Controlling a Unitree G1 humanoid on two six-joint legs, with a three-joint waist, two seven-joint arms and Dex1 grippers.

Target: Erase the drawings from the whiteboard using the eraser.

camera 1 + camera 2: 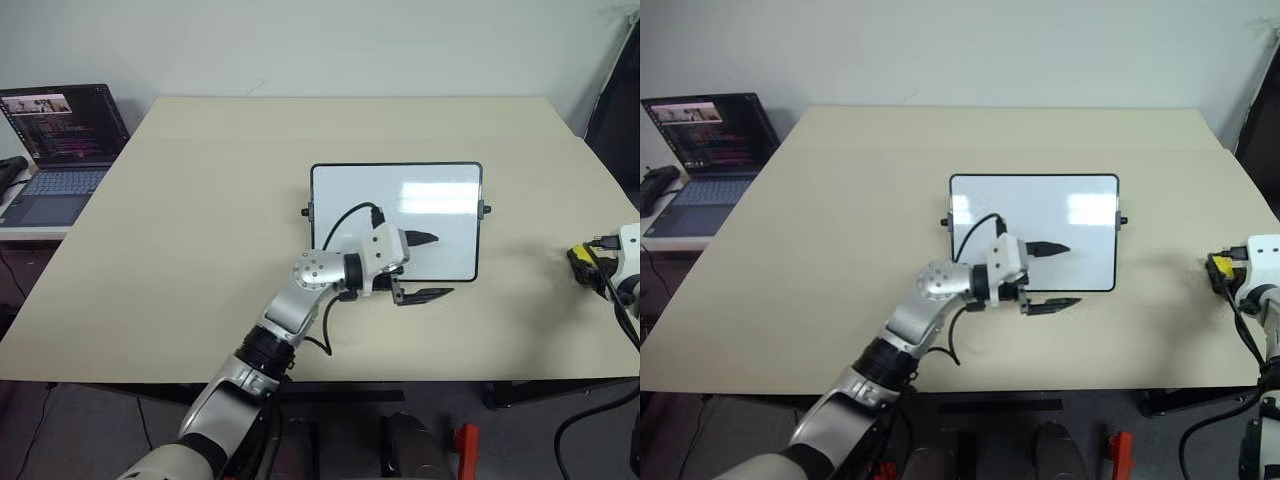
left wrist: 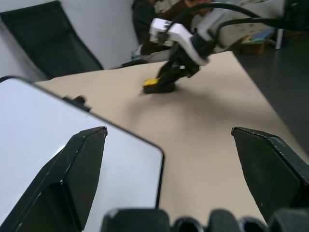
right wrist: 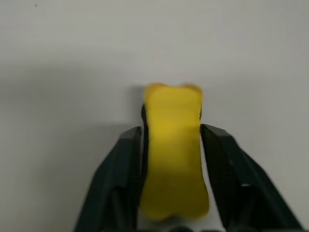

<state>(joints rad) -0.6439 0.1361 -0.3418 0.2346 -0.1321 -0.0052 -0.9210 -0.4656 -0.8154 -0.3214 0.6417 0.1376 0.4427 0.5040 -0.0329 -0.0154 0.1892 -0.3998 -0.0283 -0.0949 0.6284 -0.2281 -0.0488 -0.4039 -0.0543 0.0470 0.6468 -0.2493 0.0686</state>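
Observation:
The whiteboard [image 1: 420,190] lies flat in the middle of the table. Its visible face is plain white. The drawings are out of view, and my left hand covers part of the lower face. My left gripper [image 1: 440,265] hovers open over the board's near right corner, pointing right, with nothing between its fingers. At the table's right edge the yellow eraser [image 3: 174,154] is held above the tabletop. My right gripper [image 3: 171,133] is shut on it, one black finger against each long side. The left wrist view shows that eraser [image 2: 152,83] under the right gripper [image 2: 169,79].
An open laptop [image 1: 65,140] stands on a side table at the far left. The beige table [image 1: 200,250] spreads wide around the board. A black chair [image 2: 53,38] stands beyond the table's right side. A red object [image 1: 465,440] sits under the near edge.

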